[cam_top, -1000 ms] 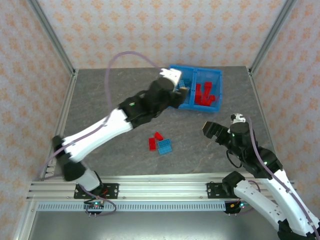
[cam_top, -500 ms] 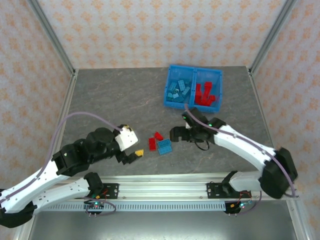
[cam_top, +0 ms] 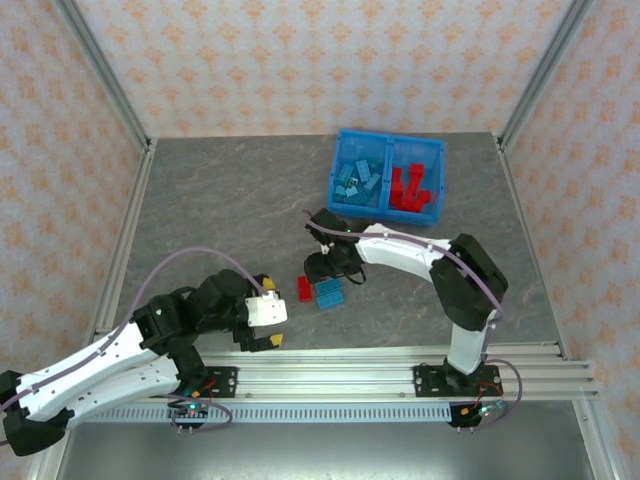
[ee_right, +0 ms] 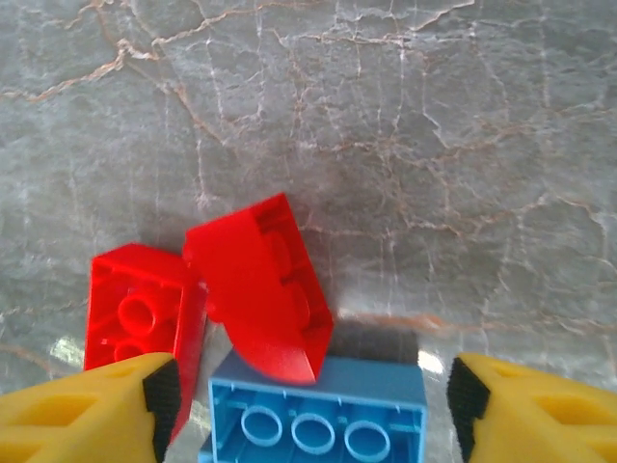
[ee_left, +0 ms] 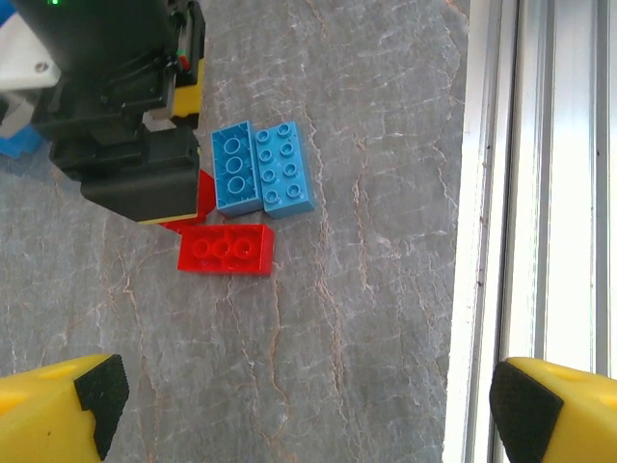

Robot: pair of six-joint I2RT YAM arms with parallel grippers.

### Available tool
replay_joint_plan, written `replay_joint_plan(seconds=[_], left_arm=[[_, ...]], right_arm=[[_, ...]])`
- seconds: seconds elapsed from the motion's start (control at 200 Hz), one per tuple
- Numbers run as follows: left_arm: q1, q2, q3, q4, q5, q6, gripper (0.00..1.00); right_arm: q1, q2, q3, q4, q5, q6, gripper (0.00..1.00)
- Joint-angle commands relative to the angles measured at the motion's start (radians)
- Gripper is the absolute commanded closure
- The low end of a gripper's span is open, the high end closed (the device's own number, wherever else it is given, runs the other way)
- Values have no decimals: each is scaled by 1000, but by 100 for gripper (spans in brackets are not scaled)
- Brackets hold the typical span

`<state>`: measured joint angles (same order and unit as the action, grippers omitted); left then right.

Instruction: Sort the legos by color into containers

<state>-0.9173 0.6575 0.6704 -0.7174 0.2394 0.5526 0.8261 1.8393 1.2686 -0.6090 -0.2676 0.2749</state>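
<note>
Beneath right jaws, red lego (ee_left: 204, 196) mostly hidden.

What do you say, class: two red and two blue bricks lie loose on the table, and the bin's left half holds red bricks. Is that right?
No. The bin's left half holds blue bricks; the red ones lie in its right half, as the top view shows. The rest stands: two red and two blue lie loose on the table.
</note>
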Motion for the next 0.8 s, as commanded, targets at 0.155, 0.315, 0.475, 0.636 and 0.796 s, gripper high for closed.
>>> replay_joint_plan(seconds=[0.155, 0.315, 0.475, 0.636, 0.796], left_arm=[[1, -37, -27, 1, -17, 46, 0], [1, -14, -23, -5, -12, 49, 0], [1, -12, -22, -5, -15, 51, 0], [3, -14, -24, -5, -15, 50, 1], [4, -12, -23, -4, -17, 51, 0]], right_arm=[[4, 91, 57, 24, -19, 10, 46], [4, 126, 55, 44, -26, 17, 51], [4, 134, 51, 57, -1, 25, 61], [4, 119, 76, 42, 11, 14, 53], [4, 104, 121, 27, 30, -10, 25]])
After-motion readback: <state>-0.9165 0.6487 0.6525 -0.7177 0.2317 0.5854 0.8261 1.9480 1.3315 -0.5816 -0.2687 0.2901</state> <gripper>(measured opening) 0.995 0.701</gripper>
